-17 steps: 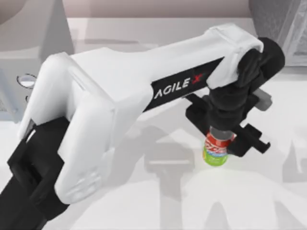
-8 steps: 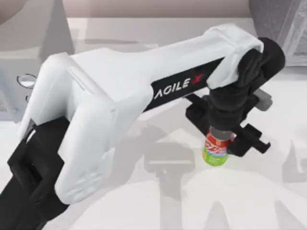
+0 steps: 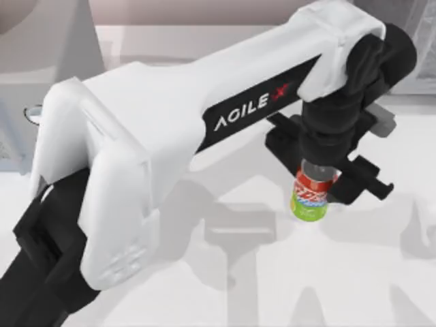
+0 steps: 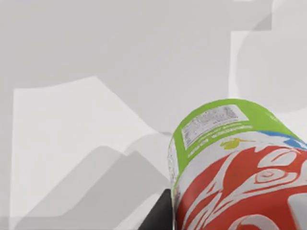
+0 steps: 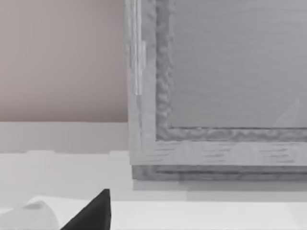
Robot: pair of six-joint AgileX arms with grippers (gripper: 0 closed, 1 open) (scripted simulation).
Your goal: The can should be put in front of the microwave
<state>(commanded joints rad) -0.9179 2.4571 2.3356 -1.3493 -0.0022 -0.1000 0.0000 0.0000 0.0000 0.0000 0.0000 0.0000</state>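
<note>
- Top view: the left end effector [image 3: 320, 184] is clamped on the can [image 3: 310, 197] from above, its black fingers on either side of the red band; compared with half a second ago the whole arm has shifted slightly up and to the right, and the can has gone with it.
- Left wrist view shows the can [image 4: 230, 167] hanging free of the pale counter [image 4: 72, 143], so I judge it lifted and in transit.
- That drift leads away from the microwave [image 3: 27, 75], which sits at the counter's far left, well apart from the can; the carry toward its front is not yet made.
- Right wrist view looks at the speckled grey box [image 5: 216, 81]; whether the right end effector is apart or together I cannot tell.
- No open container is visible.
</note>
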